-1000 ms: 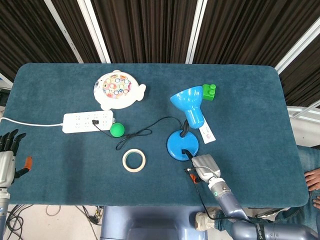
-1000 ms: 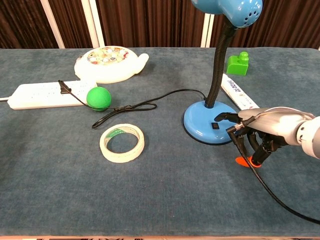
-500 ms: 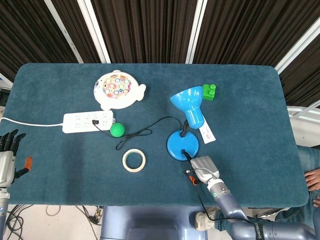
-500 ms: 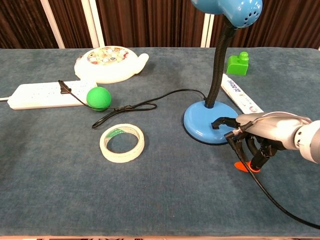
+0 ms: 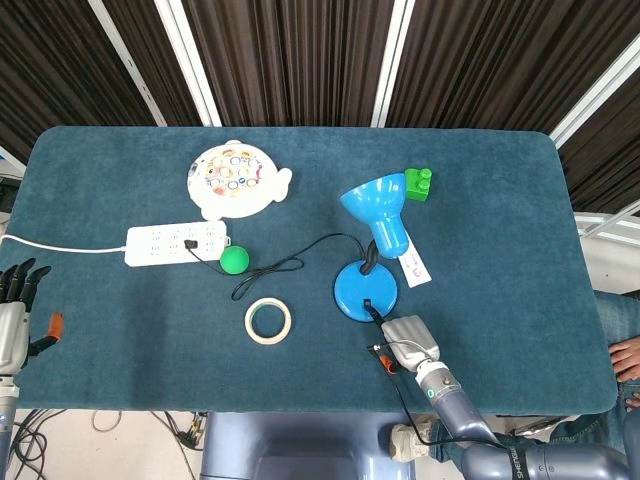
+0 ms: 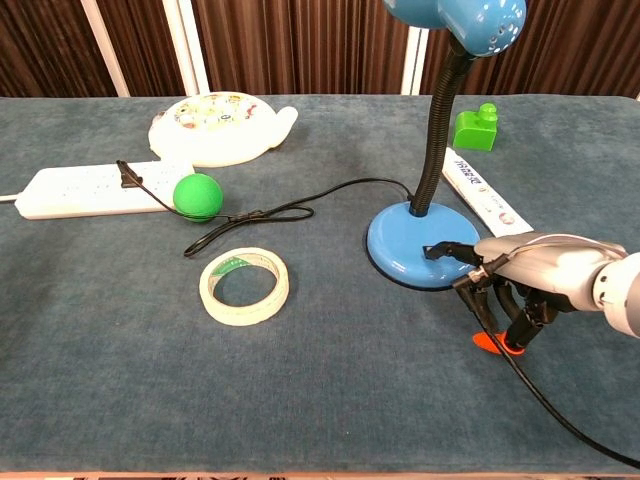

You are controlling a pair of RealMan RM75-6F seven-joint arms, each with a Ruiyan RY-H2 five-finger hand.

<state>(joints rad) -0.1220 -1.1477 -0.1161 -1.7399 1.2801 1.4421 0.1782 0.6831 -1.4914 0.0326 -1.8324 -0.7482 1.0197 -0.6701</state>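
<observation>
A blue desk lamp stands right of the table's middle, its round base [image 5: 362, 291] [image 6: 410, 240] under a bent black neck and blue shade [image 5: 375, 203]. My right hand [image 5: 410, 343] [image 6: 535, 275] lies just in front of the base. One dark fingertip reaches the base's switch and the other fingers are curled down toward the cloth, holding nothing. A black cable trails from this hand toward me. My left hand [image 5: 14, 312] hangs off the table's left edge, fingers spread and empty.
The lamp's black cord [image 5: 300, 258] runs to a white power strip [image 5: 177, 240] [image 6: 85, 188]. A green ball [image 6: 197, 195] and a tape roll [image 6: 245, 286] lie left of the lamp. A fish-shaped toy [image 5: 235, 180], a green block [image 6: 476, 127] and a white stick [image 6: 480, 200] lie beyond.
My right hand has slid a little back toward the near edge, so its fingertip now sits on the base's switch. The left hand has not moved.
</observation>
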